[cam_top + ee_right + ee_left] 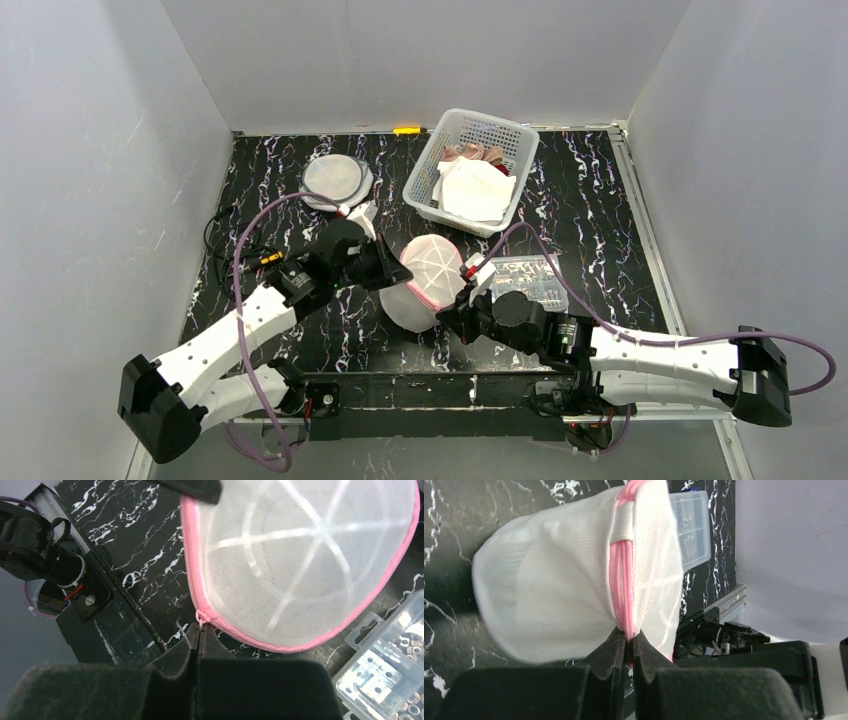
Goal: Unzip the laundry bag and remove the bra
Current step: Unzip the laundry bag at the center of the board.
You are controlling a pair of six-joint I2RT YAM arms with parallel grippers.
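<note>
Two robot arms meet at a white mesh laundry bag [428, 275] held up above the black marbled table [600, 200], near its front edge and roughly btwn the arms. L gripper [628, 641] has its jaws pressed together on the bag's pink zip [624, 580] seam, w/ the dome of mesh bulging away from the fingertips. R gripper [199, 630] is on the opposite side, jaws pinched tight on the small pink zip pull [201, 615] at the bag's lower rim. Zip looks closed along the stretch in view, & whatever's inside can't be made out thru the mesh. Just beside the bag, on the R arm's side, sits a clear plastic box [528, 282] of small hardware. Further back: a white basket [425, 170] holding folded white cloth [475, 190], and a second round mesh bag [335, 180] lying flat, well apart from the first.
</note>
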